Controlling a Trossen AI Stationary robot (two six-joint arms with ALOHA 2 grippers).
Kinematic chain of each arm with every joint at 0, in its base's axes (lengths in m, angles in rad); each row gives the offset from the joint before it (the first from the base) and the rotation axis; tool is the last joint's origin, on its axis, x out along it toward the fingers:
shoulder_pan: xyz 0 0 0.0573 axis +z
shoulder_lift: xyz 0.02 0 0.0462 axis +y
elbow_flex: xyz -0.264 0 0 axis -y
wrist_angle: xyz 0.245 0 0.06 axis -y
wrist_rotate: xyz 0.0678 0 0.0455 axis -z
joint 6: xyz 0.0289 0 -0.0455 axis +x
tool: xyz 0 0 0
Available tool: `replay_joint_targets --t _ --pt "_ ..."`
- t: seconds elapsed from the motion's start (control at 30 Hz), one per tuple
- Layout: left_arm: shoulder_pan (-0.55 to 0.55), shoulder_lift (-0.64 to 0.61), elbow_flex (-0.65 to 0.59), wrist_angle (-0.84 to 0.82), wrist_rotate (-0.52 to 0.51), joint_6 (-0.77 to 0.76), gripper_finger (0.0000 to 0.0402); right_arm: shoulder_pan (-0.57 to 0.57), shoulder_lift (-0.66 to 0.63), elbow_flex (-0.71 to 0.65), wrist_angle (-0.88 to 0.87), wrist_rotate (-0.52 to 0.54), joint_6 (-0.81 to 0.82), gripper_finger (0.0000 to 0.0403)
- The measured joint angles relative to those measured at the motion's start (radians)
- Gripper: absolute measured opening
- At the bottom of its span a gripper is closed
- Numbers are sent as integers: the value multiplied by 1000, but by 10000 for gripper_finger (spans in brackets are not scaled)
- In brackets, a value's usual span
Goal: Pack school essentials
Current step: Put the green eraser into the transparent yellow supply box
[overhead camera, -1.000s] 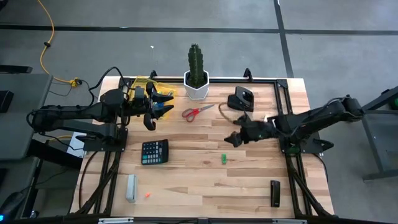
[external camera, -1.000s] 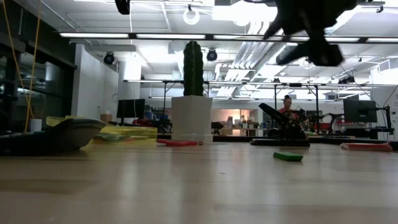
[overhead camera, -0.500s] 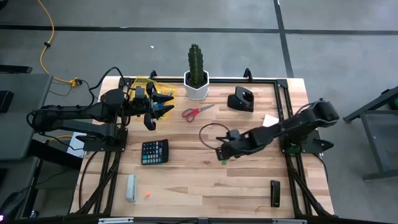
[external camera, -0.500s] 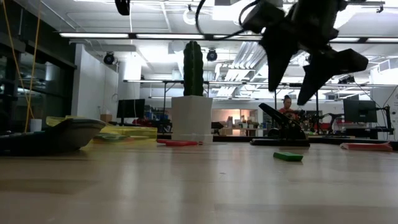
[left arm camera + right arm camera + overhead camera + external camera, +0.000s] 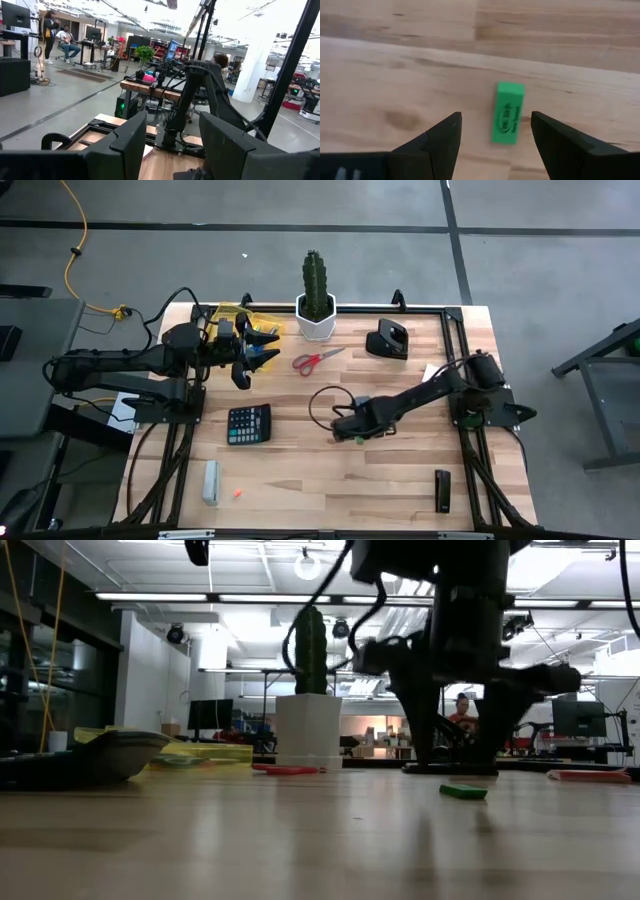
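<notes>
The right gripper (image 5: 492,131), fingers spread, hangs over the green eraser (image 5: 508,112) on the bench (centre, toward 4 o'clock); descend squarely, straddling its narrow sides. Left gripper (image 5: 252,350) waits unclenched, empty.

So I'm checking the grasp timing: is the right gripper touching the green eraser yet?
Apart. In the right wrist view the green eraser lies between the open right gripper fingers, bare wood on both sides.

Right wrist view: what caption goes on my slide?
Open right gripper hovers over a green eraser on the wooden table.

A potted cactus (image 5: 315,295) stands behind the calculator (image 5: 248,423).
</notes>
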Motion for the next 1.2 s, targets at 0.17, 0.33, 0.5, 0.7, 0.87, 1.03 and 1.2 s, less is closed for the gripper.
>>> replay_joint_targets --t 0.17,0.33,0.5,0.7,0.87,1.03,1.2 --pt "0 0 0 0 0 0 170 0 36 0 -13 -2 50 232" --pt "0 0 0 0 0 0 170 0 58 1 -13 -15 50 223" --pt "0 0 0 -14 0 1 170 -1 74 5 -24 -31 50 165" --pt "0 0 0 -37 1 0 170 -12 73 4 -25 -45 45 99" --pt "0 0 0 -37 1 1 170 -24 70 2 -25 -46 -21 73" --pt "0 0 0 -38 1 1 170 -29 43 -3 -76 -18 -124 68" --pt "0 0 0 -41 1 -12 170 -41 -37 -15 -158 20 -286 67"
